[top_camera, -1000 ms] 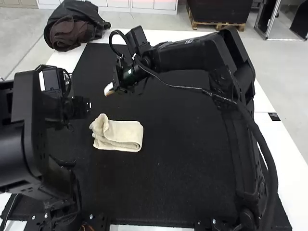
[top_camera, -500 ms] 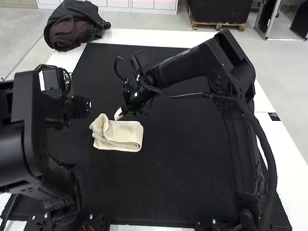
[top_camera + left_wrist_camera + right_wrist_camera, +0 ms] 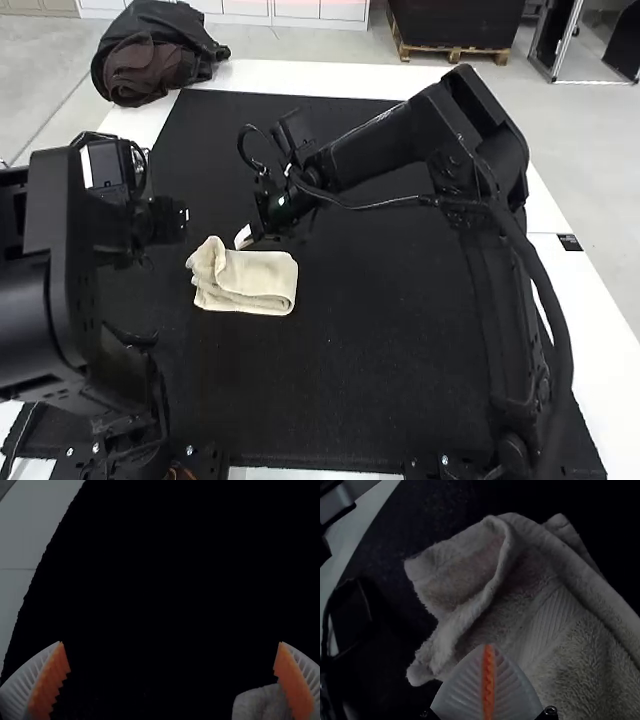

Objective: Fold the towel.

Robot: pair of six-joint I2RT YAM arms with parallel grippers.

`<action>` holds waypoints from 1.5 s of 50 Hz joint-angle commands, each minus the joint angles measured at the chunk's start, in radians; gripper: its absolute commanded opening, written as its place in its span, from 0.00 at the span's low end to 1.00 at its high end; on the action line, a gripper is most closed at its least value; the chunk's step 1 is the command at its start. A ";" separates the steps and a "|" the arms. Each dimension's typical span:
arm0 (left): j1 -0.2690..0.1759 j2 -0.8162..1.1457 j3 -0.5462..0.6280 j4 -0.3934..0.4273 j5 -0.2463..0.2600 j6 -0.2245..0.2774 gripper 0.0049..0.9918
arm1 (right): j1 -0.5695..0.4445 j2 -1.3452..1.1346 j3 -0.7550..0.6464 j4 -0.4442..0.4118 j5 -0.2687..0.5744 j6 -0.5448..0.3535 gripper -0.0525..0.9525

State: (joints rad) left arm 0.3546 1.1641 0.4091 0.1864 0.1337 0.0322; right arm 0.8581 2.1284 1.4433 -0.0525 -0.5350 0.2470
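The cream towel (image 3: 250, 280) lies folded in layers as a small bundle, its left end curled and uneven. My right gripper (image 3: 243, 238) is at the towel's far edge, near the curled end. Over the towel (image 3: 560, 645) in the right wrist view, the right gripper (image 3: 489, 649) has its ribbed fingers pressed together, with no cloth visible between them. My left gripper (image 3: 178, 220) hangs to the left of the towel. The left wrist view gives the left gripper (image 3: 171, 643) with fingers wide apart, and a bit of towel (image 3: 260, 704) beside one finger.
A black mat (image 3: 400, 330) covers most of the white table (image 3: 590, 300). Dark bags (image 3: 155, 60) lie at the far left corner. The right arm reaches across the mat's far half, while the left arm occupies the near left.
My right gripper has come nearer and slightly right, from beyond the towel to its far edge, then shifted only slightly. The left arm and the towel have stayed put.
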 commanded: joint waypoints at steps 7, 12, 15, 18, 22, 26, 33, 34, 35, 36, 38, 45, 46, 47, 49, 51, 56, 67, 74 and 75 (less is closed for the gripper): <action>0.007 -0.020 0.007 0.019 -0.006 -0.005 0.97 | 0.021 0.047 0.020 0.042 -0.014 0.037 0.03; 0.007 -0.020 0.005 0.024 -0.006 -0.006 0.97 | 0.025 0.061 0.035 0.042 -0.020 0.037 0.03; 0.007 -0.020 0.005 0.027 -0.006 -0.005 0.97 | 0.032 0.068 0.045 0.042 -0.020 0.037 0.03; 0.007 -0.020 0.005 0.028 -0.006 -0.006 0.97 | 0.038 0.076 0.055 0.042 -0.020 0.037 0.03; 0.007 -0.020 0.005 0.028 -0.006 -0.006 0.97 | 0.045 0.085 0.068 0.042 -0.023 0.043 0.03; 0.007 -0.018 0.005 0.030 -0.006 -0.005 0.97 | 0.050 0.093 0.081 0.040 -0.023 0.044 0.03; 0.007 -0.017 0.005 0.031 -0.006 -0.005 0.97 | 0.059 0.108 0.104 0.042 -0.025 0.052 0.03; 0.007 -0.017 0.005 0.033 -0.006 -0.006 0.97 | 0.059 0.111 0.109 0.042 -0.025 0.052 0.03; 0.007 -0.015 0.005 0.033 -0.006 -0.006 0.97 | 0.059 0.114 0.115 0.042 -0.025 0.054 0.03; 0.007 -0.015 0.005 0.033 -0.006 -0.006 0.97 | 0.059 0.117 0.118 0.042 -0.026 0.054 0.03; 0.007 -0.015 0.004 0.035 -0.006 -0.006 0.97 | 0.061 0.123 0.126 0.042 -0.028 0.055 0.03; 0.007 -0.014 0.002 0.039 -0.006 -0.006 0.97 | 0.067 0.145 0.152 0.040 -0.039 0.060 0.03; 0.007 -0.014 0.002 0.039 -0.006 -0.006 0.97 | 0.067 0.148 0.155 0.042 -0.040 0.060 0.03; 0.007 -0.014 0.002 0.039 -0.006 -0.006 0.97 | 0.070 0.150 0.157 0.042 -0.040 0.060 0.03; 0.007 -0.014 0.002 0.039 -0.006 -0.006 0.97 | 0.073 0.156 0.161 0.042 -0.042 0.060 0.03; 0.007 -0.014 0.002 0.041 -0.006 -0.005 0.97 | 0.075 0.160 0.166 0.042 -0.046 0.060 0.03; 0.007 -0.014 0.002 0.042 -0.006 -0.005 0.97 | 0.082 0.176 0.181 0.042 -0.052 0.060 0.03; 0.007 -0.014 0.002 0.042 -0.005 -0.005 0.97 | 0.087 0.203 0.190 0.075 -0.072 0.063 0.03; 0.007 -0.014 0.002 0.047 -0.005 -0.006 0.97 | 0.082 0.223 0.186 0.114 -0.079 0.063 0.03; 0.007 -0.014 0.002 0.047 -0.005 -0.006 0.97 | 0.082 0.225 0.186 0.117 -0.082 0.063 0.03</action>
State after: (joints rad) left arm 0.3546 1.1641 0.4091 0.2214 0.1337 0.0322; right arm 0.9340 2.3325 1.6077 0.0425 -0.5873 0.3031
